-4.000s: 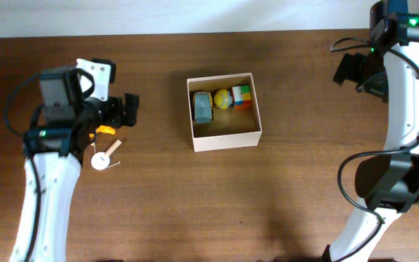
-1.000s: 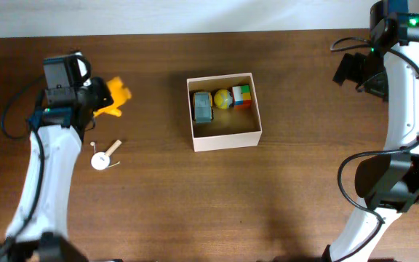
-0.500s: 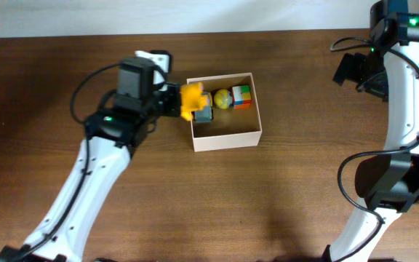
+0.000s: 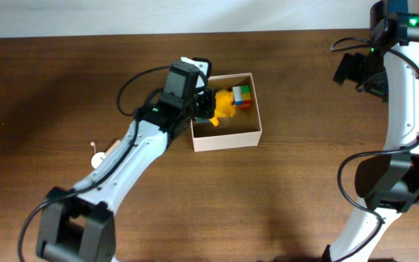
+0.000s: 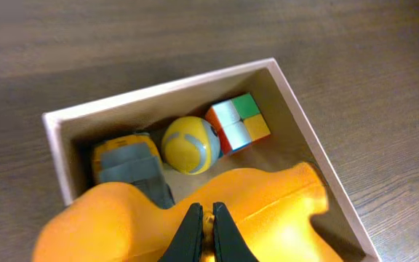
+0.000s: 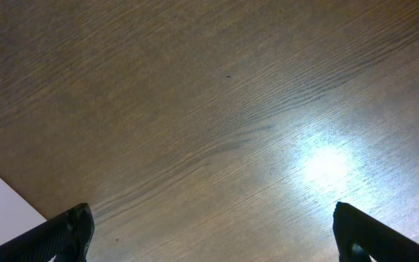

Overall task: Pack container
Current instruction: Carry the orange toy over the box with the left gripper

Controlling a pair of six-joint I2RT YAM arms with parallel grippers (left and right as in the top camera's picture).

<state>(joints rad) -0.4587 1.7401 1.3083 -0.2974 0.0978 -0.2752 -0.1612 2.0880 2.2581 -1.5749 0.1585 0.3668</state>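
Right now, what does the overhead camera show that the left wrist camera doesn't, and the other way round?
Only the overhead view shows the right arm off to one side and a small white object on the table. Only the left wrist view clearly shows the yellow ball and the grey-and-yellow toy in the container. Both show the container, the coloured cube and the orange toy in the left gripper.

Your left arm (image 4: 118,161): white shell links, black joint housings, thin black cable (image 4: 124,89) looped behind the left end effector (image 5: 204,227), whose fingers (image 5: 190,231) are slim and black. Your right arm (image 4: 407,94): same white-and-black build, green light (image 4: 413,20) near the right end effector (image 6: 213,236), black cables (image 4: 349,163) farther back, black fingertips (image 6: 68,231).
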